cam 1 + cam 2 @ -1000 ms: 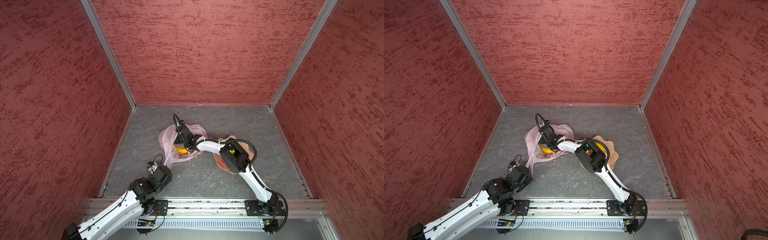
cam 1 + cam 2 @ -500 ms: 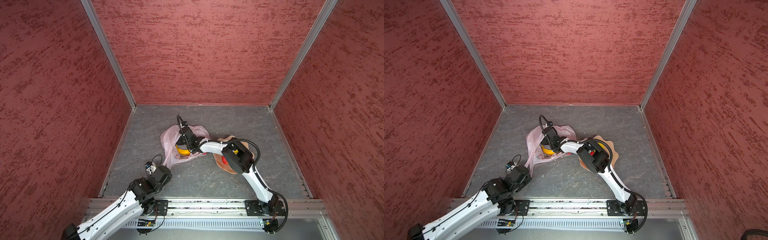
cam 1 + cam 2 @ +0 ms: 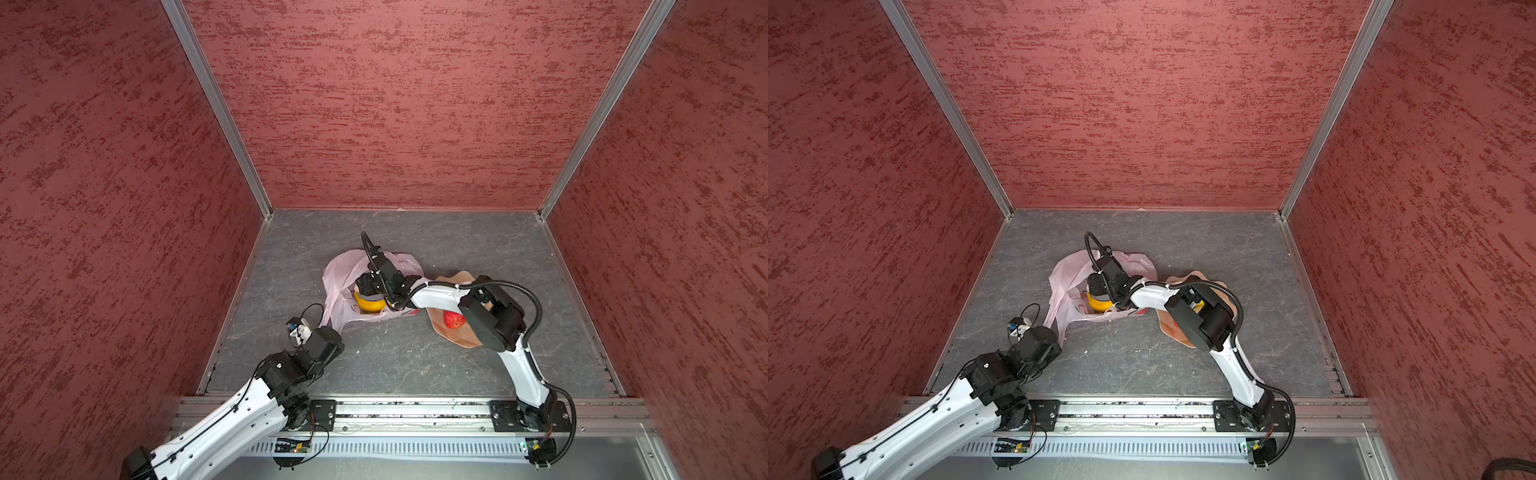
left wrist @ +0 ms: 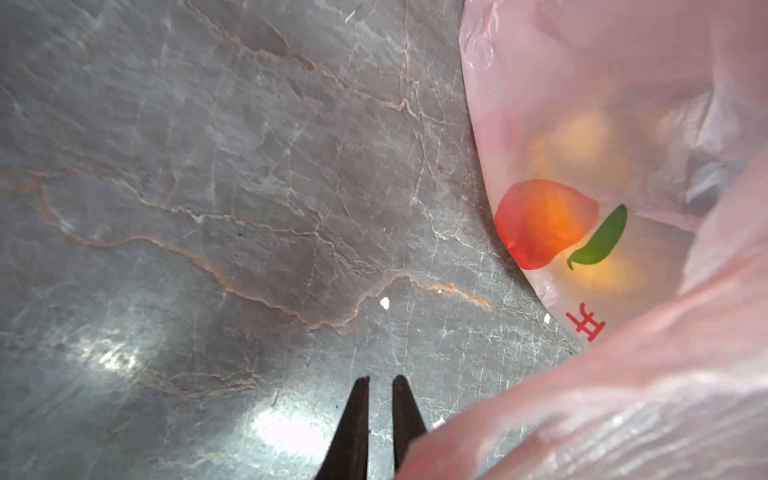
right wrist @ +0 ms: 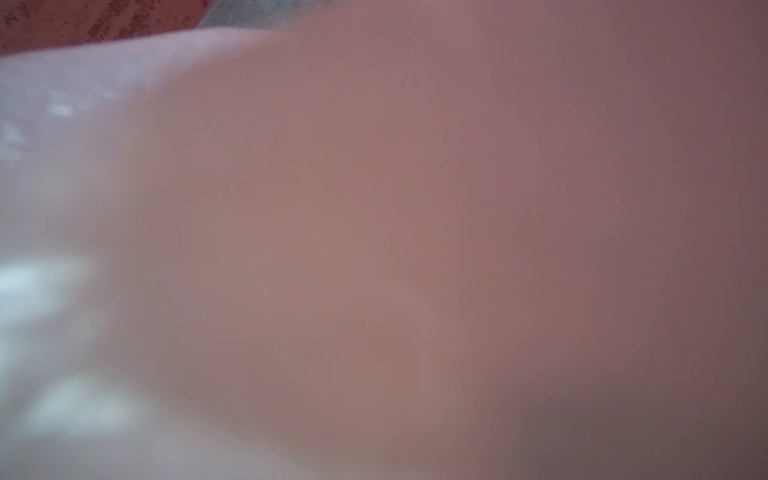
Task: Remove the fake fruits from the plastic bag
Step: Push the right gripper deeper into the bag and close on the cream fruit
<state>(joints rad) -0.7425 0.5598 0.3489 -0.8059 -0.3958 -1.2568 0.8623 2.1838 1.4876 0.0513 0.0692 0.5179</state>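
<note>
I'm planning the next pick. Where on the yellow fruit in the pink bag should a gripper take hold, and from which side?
Take the yellow fruit across its middle, coming from above through the open mouth of the plastic bag. It looks long and curved and lies uncovered there, with film rising around its sides.

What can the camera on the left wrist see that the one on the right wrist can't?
Only the left wrist view: the left gripper with its tips nearly together, a red fruit print, and yellow fruit glowing through thin film. Only the right wrist view: a sliver of red wall in one corner; most of the rest is blur. Both: the grey tabletop and the pink plastic bag, which almost fills the right wrist view.
</note>
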